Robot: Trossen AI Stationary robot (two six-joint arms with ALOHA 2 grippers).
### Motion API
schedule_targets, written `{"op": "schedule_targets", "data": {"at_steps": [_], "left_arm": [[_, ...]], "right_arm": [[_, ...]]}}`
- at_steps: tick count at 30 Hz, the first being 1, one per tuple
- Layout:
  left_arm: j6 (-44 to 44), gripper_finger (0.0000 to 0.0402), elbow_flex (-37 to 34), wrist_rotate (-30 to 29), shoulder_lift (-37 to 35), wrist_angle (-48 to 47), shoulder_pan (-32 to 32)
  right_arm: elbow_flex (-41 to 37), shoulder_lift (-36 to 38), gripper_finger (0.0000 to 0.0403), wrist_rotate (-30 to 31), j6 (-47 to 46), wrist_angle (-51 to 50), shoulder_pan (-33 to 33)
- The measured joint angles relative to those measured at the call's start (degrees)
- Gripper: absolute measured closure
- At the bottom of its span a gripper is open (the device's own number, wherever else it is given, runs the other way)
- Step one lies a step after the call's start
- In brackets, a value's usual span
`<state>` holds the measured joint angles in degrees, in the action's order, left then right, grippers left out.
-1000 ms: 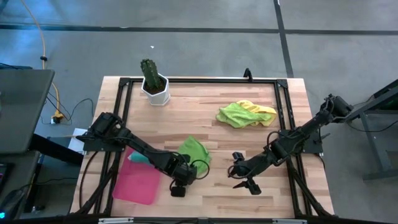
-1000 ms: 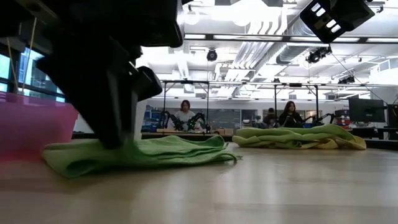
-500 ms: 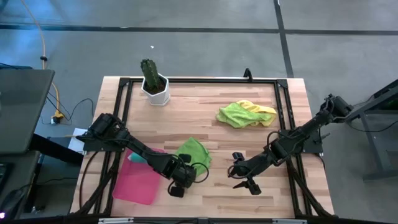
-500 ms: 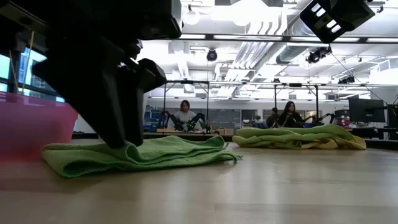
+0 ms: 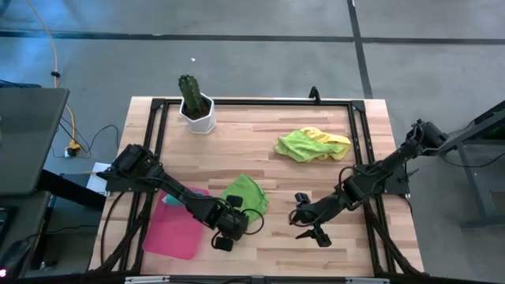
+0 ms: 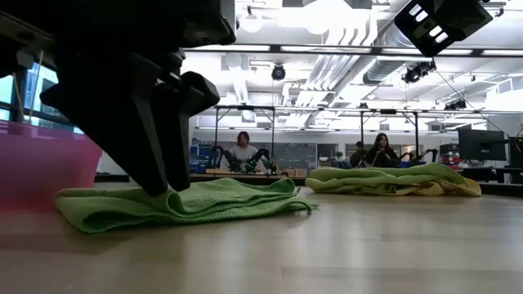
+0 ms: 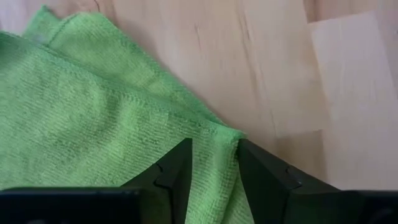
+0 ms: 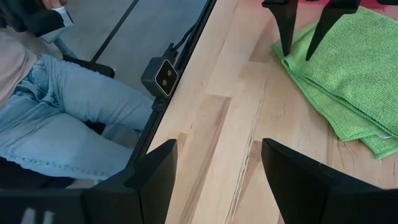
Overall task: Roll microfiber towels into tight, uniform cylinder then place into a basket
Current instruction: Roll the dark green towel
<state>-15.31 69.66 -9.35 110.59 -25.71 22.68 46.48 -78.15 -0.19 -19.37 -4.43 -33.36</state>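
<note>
A green towel (image 5: pixel 246 193), folded, lies flat on the wood at the table's middle near side (image 6: pixel 221 200). My left gripper (image 5: pixel 231 214) stands open over its near left corner (image 7: pixel 214 146), with the corner between the fingers. The pink basket (image 5: pixel 172 234) lies left of the towel, with a teal towel (image 5: pixel 175 200) at its far end. A lime green and a yellow towel (image 5: pixel 312 144) lie heaped at the far right. My right gripper (image 5: pixel 312 237) hangs open above bare wood, right of the green towel. My left gripper has both fingertips (image 8: pixel 285 50) down on the green towel's near left corner (image 7: pixel 214 146), with a strip of the cloth between them. The fingers slant down from above and from the table's left. The towel lies on the table in several layers.
A white pot with a cactus (image 5: pixel 196 110) stands at the far left. A black frame (image 5: pixel 359 150) runs round the table. A small camera (image 8: pixel 158 78) sits at the near edge, and a seated person's legs (image 8: pixel 62 112) are beyond it. There is bare wood between the two grippers.
My left gripper has rolled about its own line while staying over the towel's corner. The towel lies where it lay.
</note>
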Motion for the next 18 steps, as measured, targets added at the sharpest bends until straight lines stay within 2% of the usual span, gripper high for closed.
{"op": "schedule_targets", "data": {"at_steps": [5,13,18], "left_arm": [[-0.1,0.0286,0.0,2.3,0.1,-1.4,0.1],[0.0,0.0286,0.0,1.4,0.2,-1.5,0.7],[0.0,0.0286,0.0,-1.4,0.2,-1.5,0.6]], "right_arm": [[0.0,0.0,0.0176,0.0,-0.1,0.0,0.0],[0.0,0.0,0.0176,0.0,0.3,0.0,0.0],[0.0,0.0,0.0176,0.0,0.3,0.0,0.0]]}}
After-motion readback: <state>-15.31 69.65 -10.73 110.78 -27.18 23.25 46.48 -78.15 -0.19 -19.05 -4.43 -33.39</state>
